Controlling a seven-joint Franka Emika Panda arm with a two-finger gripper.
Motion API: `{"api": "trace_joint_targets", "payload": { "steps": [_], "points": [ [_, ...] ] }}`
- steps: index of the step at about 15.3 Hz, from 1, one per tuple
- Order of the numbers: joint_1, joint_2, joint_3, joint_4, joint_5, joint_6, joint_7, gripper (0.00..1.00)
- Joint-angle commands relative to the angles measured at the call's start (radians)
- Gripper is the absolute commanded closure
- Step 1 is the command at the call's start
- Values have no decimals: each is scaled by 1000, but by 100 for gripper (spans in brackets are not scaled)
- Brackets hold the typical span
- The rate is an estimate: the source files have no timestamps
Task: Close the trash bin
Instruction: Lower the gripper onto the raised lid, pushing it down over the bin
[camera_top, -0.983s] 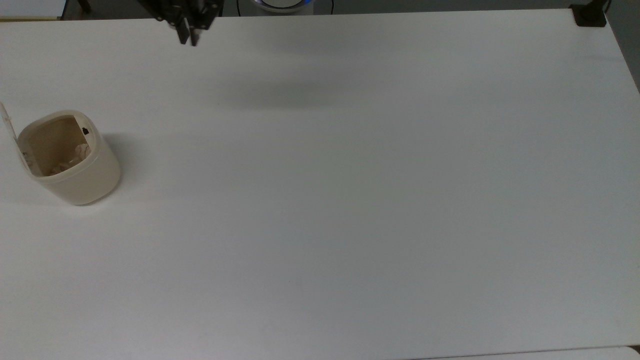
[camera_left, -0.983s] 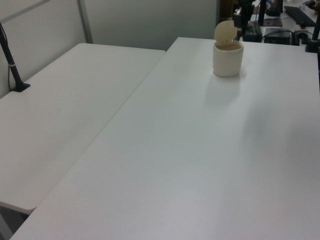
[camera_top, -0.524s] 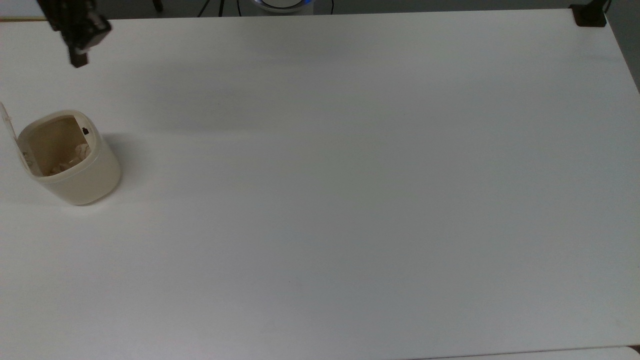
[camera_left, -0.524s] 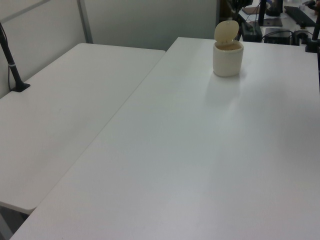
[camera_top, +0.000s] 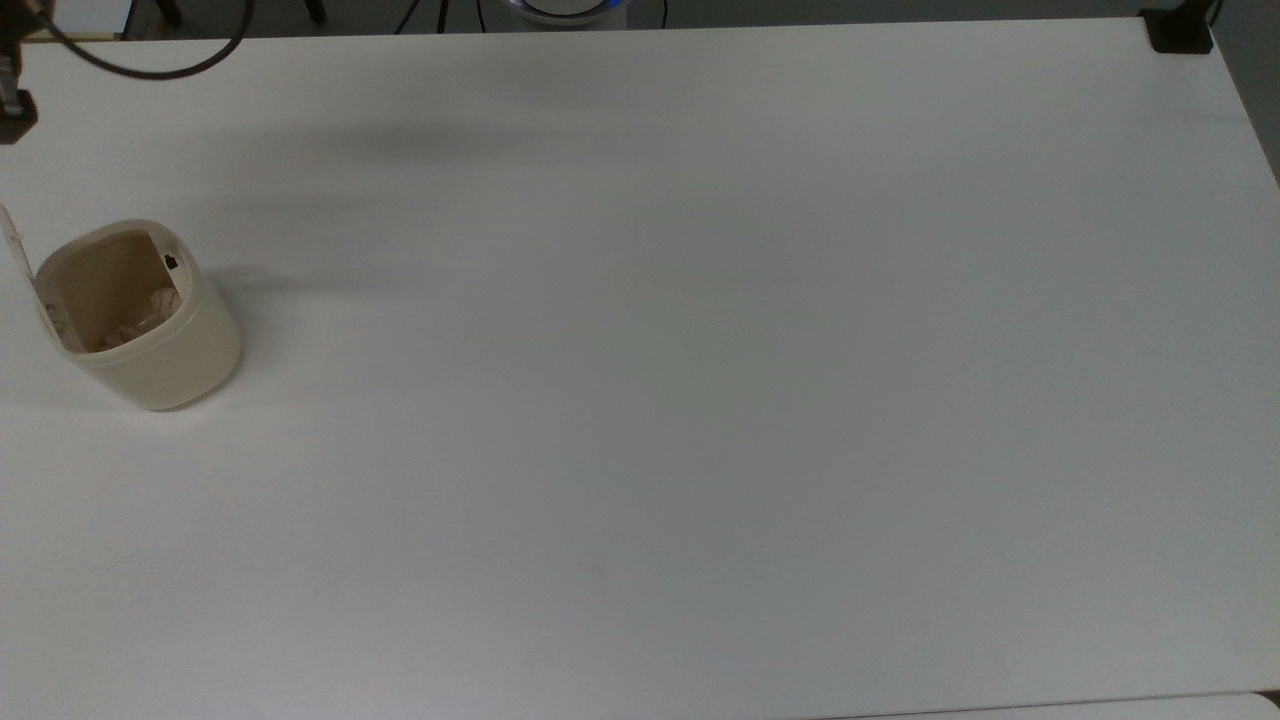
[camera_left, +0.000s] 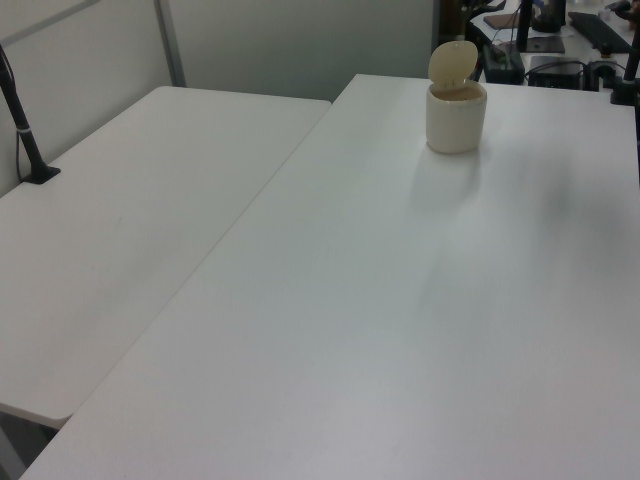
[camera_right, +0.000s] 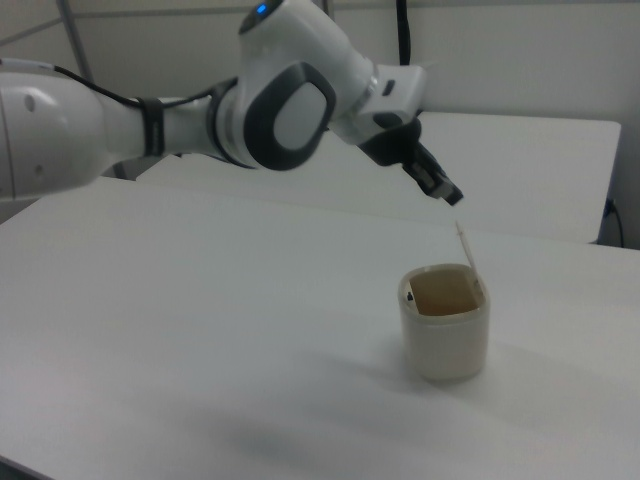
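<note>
The cream trash bin (camera_top: 150, 335) stands near the top view's left edge, and its mouth is uncovered. Its flat lid (camera_top: 17, 252) is hinged up, almost upright, on the side toward the top view's left. Crumpled paper (camera_top: 152, 304) lies inside. In the left view the trash bin (camera_left: 456, 118) sits far back with the lid (camera_left: 452, 61) raised. My gripper (camera_right: 443, 188) hangs shut and tilted just above the lid's top edge (camera_right: 464, 243) of the bin (camera_right: 446, 338), apart from it, holding nothing. The gripper (camera_top: 12, 112) reaches the top view's left edge.
The white table (camera_top: 700, 400) stretches wide to the top view's right. A black clamp (camera_top: 1178, 30) sits at its far right corner. A second white table (camera_left: 130, 210) adjoins on the left view's left, with a black post (camera_left: 25, 130).
My gripper has swept from the top view's upper middle to its left edge, ending above the bin's lid. Bin and lid have not moved.
</note>
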Motion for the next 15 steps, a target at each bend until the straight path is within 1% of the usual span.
{"api": "trace_joint_targets", "payload": {
  "steps": [1, 3, 7, 10, 13, 15],
  "points": [
    [-31, 96, -21, 48, -19, 60, 66, 100],
    [-43, 122, -21, 62, -22, 60, 69, 100],
    [-42, 132, -19, 48, -22, 53, 47, 100],
    [-30, 130, -10, 21, -20, 25, 36, 100],
    [-7, 130, -5, -25, -10, -55, -50, 100],
    [-1, 132, 5, -62, -8, -55, -55, 100]
  ]
}}
